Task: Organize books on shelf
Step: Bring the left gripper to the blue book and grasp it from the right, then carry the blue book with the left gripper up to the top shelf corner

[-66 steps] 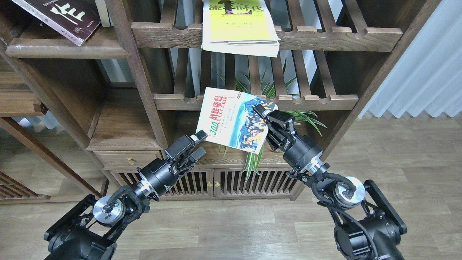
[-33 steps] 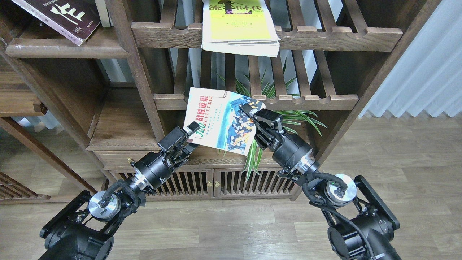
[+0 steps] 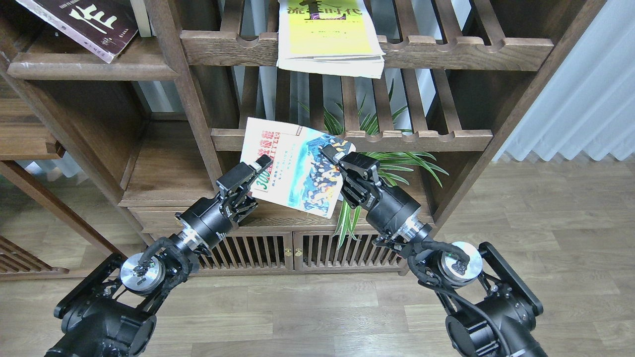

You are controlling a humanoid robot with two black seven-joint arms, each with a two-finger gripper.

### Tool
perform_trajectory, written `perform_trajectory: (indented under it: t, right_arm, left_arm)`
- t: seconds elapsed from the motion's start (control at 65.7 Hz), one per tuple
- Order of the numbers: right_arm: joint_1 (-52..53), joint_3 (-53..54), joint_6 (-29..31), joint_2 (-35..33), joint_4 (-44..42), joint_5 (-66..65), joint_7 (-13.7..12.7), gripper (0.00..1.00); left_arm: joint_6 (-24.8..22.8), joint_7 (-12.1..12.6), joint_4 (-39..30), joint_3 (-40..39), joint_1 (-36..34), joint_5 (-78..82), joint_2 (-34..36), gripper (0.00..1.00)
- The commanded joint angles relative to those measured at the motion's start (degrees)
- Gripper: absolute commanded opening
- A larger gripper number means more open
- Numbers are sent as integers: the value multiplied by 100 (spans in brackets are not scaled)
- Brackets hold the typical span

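The "300" book (image 3: 292, 166) with the landscape photo hangs tilted in the air in front of the lower slatted rack. My right gripper (image 3: 338, 157) is shut on its right edge. My left gripper (image 3: 250, 186) is closing, its upper finger (image 3: 245, 173) over the book's lower left corner and the lower finger under it. The maroon book (image 3: 84, 22) lies on the solid dark-brown shelf (image 3: 94, 69) at the top left. The yellow-green book (image 3: 327, 34) lies on the upper slatted rack, overhanging its front rail.
Two slatted racks (image 3: 446, 47) (image 3: 426, 141) fill the middle. Plant leaves (image 3: 402, 166) hang behind my right gripper. A low cabinet (image 3: 297, 250) with slatted doors stands below. An upright post (image 3: 186, 94) separates the left bay. A curtain (image 3: 585, 84) hangs at the right.
Both arms have moved left, and the right gripper has carried the "300" book left and slightly up. The left gripper's fingers now straddle the book's lower left corner.
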Motion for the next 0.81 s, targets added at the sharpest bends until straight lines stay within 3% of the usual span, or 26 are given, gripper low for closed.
perform_trajectory:
  t: [0.0, 0.198, 0.335, 0.472, 0.579, 0.594, 0.792]
  right_arm:
    - [-9, 10, 11, -1, -10, -9, -1, 8]
    - [-10, 36, 11, -1, -133, -18, 8, 14]
    - [8, 115, 20, -1, -536, -70, 78, 34]
    - [26, 151, 11, -1, -888, -79, 245, 59]
    - [8, 159, 3, -1, -1046, -79, 280, 69]
    - [8, 168, 11, -1, -1116, -88, 289, 75]
    - [8, 168, 20, -1, -1372, -88, 342, 82]
  left_arm:
    - [0, 26, 39, -182, 10, -20, 1, 2]
    - [0, 79, 30, -270, 150, -29, 1, 1]
    - [0, 298, -67, -270, 379, -29, 396, 1]
    - [0, 325, -93, -200, 432, -29, 896, 1]
    - [0, 325, -216, -147, 432, -29, 1292, 1]
    - [0, 325, -364, -139, 423, -29, 1484, 1]
    - [0, 334, -857, -130, 344, 15, 2118, 2]
